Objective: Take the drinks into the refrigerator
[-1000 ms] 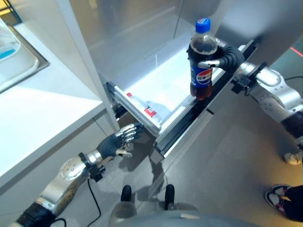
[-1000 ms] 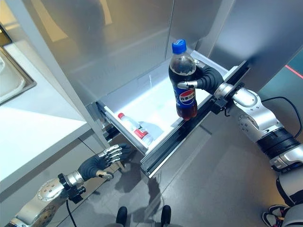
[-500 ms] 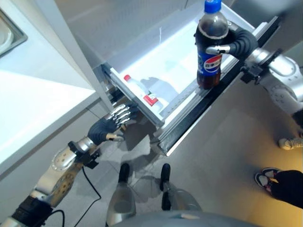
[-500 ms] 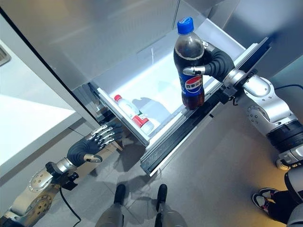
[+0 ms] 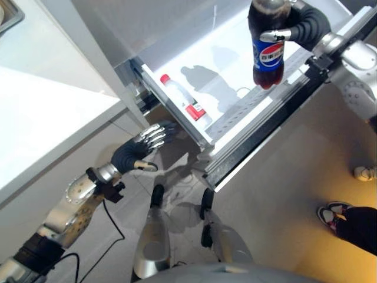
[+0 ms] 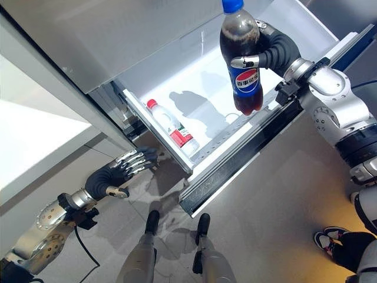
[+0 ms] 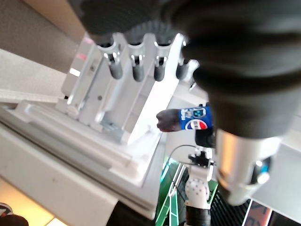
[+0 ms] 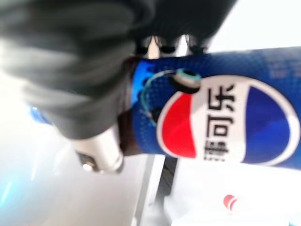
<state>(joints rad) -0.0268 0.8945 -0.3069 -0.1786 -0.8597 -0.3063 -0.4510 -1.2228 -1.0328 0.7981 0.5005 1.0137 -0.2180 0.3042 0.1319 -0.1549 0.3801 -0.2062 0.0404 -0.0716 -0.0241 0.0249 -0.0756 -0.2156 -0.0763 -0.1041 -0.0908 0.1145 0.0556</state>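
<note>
1. Left hand (image 6: 109, 181): silver fingers with dark tips, dark ribbed cover over back and wrist.
2. Right hand (image 6: 272, 52): same dark ribbed cover, silver thumb.
3. Both forearms: silver-grey shells, black joint clamps.

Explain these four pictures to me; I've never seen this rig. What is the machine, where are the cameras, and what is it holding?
It is a two-armed humanoid robot. Two pictures come from cameras in its head, looking down; the other two sit on its wrists, very close to each hand. The right hand grips a dark cola bottle upright above the open refrigerator drawer. A clear bottle with a red cap already lies inside. The left hand hangs relaxed and empty below the drawer's corner. A person's shoes show on the floor.
</note>
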